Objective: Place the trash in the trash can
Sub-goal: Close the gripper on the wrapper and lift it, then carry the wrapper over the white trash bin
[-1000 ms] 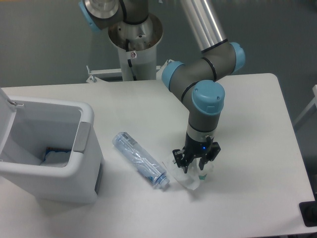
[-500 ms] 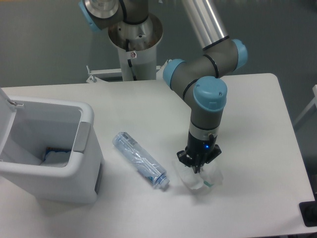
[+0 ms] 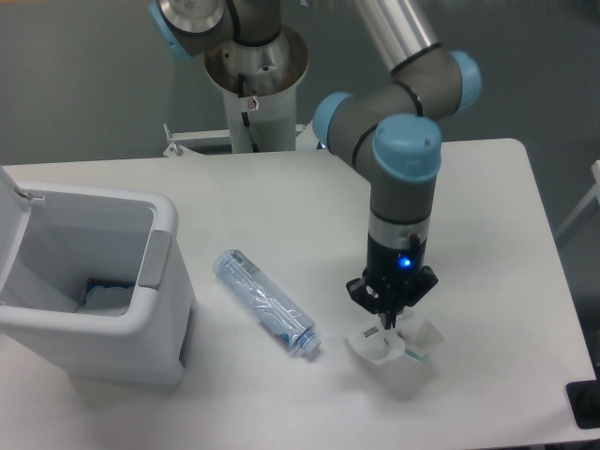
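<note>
The robot arm (image 3: 405, 178) points down at a slant over the white table (image 3: 487, 234). Its gripper (image 3: 390, 317) is pinched tight on the top of the crumpled wrapper (image 3: 392, 344), which hangs above the near right part of the table. The water bottle (image 3: 265, 302) lies on its side to the left of the wrapper, close but not touching it. The big white trash can (image 3: 103, 281) stands at the near left with its lid (image 3: 11, 220) flipped up. Something blue and white lies inside at the bottom
</note>
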